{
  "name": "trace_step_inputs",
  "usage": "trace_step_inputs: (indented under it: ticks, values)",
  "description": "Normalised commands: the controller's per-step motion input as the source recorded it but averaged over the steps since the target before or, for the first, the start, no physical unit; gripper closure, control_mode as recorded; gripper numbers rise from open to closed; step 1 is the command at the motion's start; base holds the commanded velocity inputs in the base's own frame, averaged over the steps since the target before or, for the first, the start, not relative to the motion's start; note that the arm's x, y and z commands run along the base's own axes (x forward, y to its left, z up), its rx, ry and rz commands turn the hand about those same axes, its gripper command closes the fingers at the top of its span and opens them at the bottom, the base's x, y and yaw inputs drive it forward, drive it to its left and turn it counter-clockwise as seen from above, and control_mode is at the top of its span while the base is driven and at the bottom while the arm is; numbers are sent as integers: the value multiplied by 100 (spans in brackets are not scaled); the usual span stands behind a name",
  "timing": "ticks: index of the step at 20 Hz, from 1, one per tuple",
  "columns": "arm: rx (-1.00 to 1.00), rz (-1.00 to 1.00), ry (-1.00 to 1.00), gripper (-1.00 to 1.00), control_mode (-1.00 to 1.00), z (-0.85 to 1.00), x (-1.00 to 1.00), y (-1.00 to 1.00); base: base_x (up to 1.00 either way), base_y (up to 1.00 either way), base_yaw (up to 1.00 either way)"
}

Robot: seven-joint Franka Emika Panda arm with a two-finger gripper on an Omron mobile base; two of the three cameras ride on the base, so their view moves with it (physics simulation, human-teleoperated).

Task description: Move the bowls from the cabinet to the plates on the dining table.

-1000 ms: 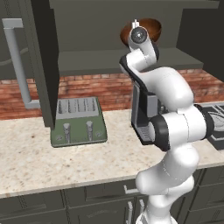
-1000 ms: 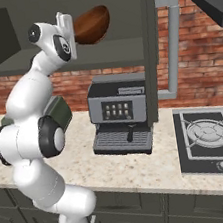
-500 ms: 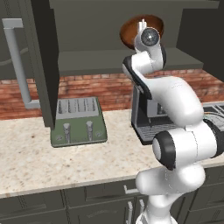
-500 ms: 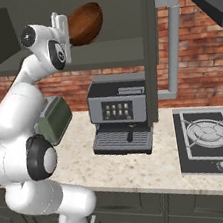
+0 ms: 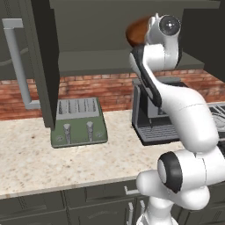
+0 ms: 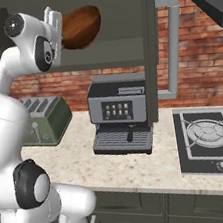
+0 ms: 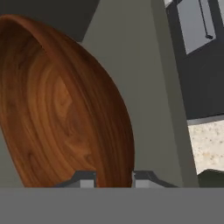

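One reddish-brown bowl point(image 6: 80, 27) hangs tilted before the open cabinet point(image 6: 123, 41), its rim pinched in the nearly closed gripper point(image 7: 113, 177), above one toaster point(image 5: 78, 122) and one coffee machine point(image 6: 121, 113).

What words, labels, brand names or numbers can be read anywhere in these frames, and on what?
No readable text anywhere.
Coffee machine: the dark panel carries small pale button marks, too small and blurred to read.
Toaster: no marking legible.
Reddish-brown bowl in the gripper: wood grain, no label.
Cabinet and stove: no lettering visible.
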Motion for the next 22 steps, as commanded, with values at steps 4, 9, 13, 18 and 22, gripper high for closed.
trace_step_inputs:
  ticks: [4, 9, 13, 18, 22]
  values:
    - [6, 4, 13, 100, -100, 19, -100, 0, 0, 0, 0]
    - [0, 6, -3, 100, -100, -1, -100, 18, 0, 0, 0]
    - [0, 14, -3, 100, -100, 0, -94, 12, 0, 0, 0]
    - [4, 23, -2, 100, -100, 2, -81, -9, 0, 0, 0]
    - [6, 23, 0, 100, -100, 0, -62, -10, 0, 0, 0]
